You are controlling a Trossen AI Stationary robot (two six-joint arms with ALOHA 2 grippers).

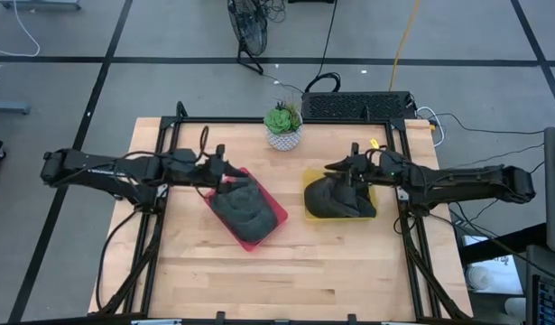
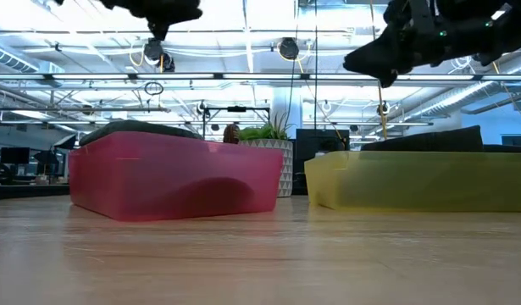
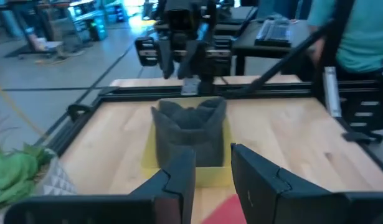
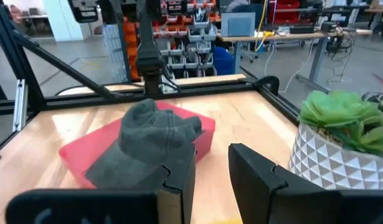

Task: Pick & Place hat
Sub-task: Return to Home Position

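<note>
— Hovering at the edge of the red bin [image 2: 175,174], left gripper [image 1: 225,174]: fingers parted, empty; dark gray cap [image 1: 245,209] heaped inside.
— Right gripper [image 1: 337,169] same, by the yellow bin [image 2: 412,182] holding the black caps [image 1: 336,199]. Risk: a low pull-back snags a brim, drags a cap out.

Bright white strip lights [image 2: 243,34] in the rafters fill the room evenly, with no hard sun. Below the left gripper [image 1: 225,176], the red bin [image 2: 175,174] casts only a short, soft shadow on the wooden table [image 2: 260,254], and light passes through its wall. Seen from table height, the right gripper [image 2: 370,59] is a black silhouette against the glaring ceiling.
</note>
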